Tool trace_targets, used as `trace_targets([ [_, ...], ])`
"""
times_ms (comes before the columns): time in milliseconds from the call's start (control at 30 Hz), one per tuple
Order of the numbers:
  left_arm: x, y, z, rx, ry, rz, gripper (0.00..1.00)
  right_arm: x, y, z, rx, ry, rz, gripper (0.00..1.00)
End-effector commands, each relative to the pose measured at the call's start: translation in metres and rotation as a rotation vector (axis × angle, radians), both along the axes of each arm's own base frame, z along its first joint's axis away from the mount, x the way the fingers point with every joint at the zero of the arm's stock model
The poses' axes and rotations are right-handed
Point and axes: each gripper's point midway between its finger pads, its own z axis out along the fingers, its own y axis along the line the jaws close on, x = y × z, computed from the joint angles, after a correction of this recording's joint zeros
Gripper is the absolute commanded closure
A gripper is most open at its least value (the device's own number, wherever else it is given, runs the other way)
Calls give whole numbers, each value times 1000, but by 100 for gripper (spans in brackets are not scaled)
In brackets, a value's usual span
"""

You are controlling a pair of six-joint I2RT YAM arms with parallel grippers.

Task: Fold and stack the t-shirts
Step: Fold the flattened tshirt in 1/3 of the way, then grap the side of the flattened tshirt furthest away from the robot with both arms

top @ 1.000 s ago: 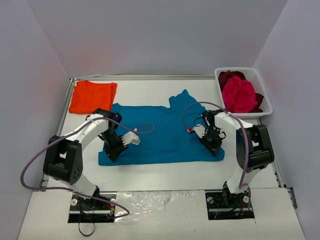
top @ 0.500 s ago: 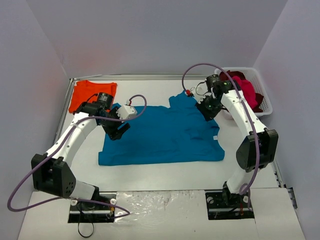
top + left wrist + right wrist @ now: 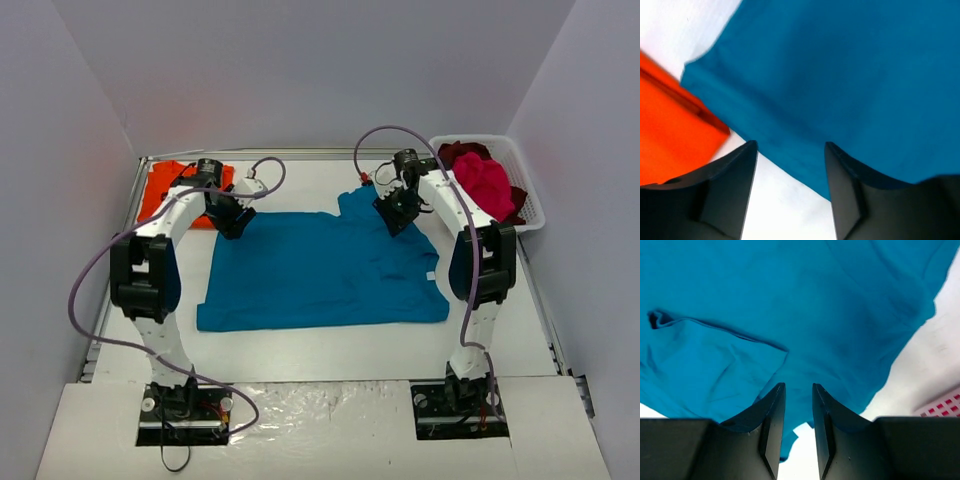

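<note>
A robot lab cell: bare walls (image 3: 300, 70) rise behind the left pincer (image 3: 232, 224) and right pincer (image 3: 397, 218), boxing a white tabletop (image 3: 300, 345).

The top view is bright and evenly lit from above. Only faint, soft-edged shadows lie on the white table (image 3: 300, 345), and a crinkled glossy sheet (image 3: 320, 405) at the near edge throws patchy glare. In the left wrist view the teal-blue t-shirt (image 3: 850, 75) and orange t-shirt (image 3: 670, 130) look soft and smeared, and the table burns out to plain white. The right wrist view is crisper, with gentle shadows along the folds. The fingers (image 3: 725, 190) of the left gripper (image 3: 790, 145) and those of the right gripper (image 3: 797, 386) show as dark, underlit shapes.
</note>
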Motion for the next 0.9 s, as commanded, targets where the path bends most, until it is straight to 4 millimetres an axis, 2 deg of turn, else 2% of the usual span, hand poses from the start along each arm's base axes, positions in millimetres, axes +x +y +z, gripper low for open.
trace_targets([
  [0, 27, 6, 4, -27, -32, -87, 48, 4, -2, 3, 12, 9, -20, 75],
  [33, 33, 13, 13, -50, -26, -87, 54, 4, -3, 1, 12, 14, -22, 75],
  [67, 35, 8, 3, -113, 17, -104, 57, 5, -7, -3, 10, 24, -25, 75],
  [100, 37, 8, 3, -144, 31, -113, 60, 6, -10, -5, 10, 27, -30, 75],
  [133, 42, 13, 13, -174, 31, -107, 63, 7, -12, -6, 8, 29, -35, 75],
  [167, 45, 18, 7, -239, 55, -99, 64, 7, -16, -10, 13, 42, -44, 75],
  [300, 56, 28, 10, -312, 62, -107, 62, 9, -23, -19, 13, 63, -63, 74],
  [333, 58, 31, 4, -311, 71, -115, 62, 8, -24, -22, 9, 73, -64, 74],
  [367, 64, 32, 8, -302, 52, -128, 62, 6, -25, -25, 4, 83, -66, 74],
  [400, 63, 34, -2, -286, 76, -144, 62, 6, -26, -27, -2, 89, -66, 74],
  [467, 71, 36, 4, -273, 57, -170, 62, 5, -26, -31, -5, 100, -68, 74],
  [533, 66, 37, -10, -262, 107, -203, 62, 4, -28, -33, -13, 107, -69, 74],
  [567, 72, 39, -3, -254, 85, -213, 62, 3, -28, -35, -16, 112, -73, 74],
  [633, 71, 39, -10, -245, 103, -229, 62, 2, -30, -36, -27, 117, -72, 74],
  [867, 77, 41, -12, -202, 70, -266, 62, -1, -34, -47, -49, 146, -80, 74],
])
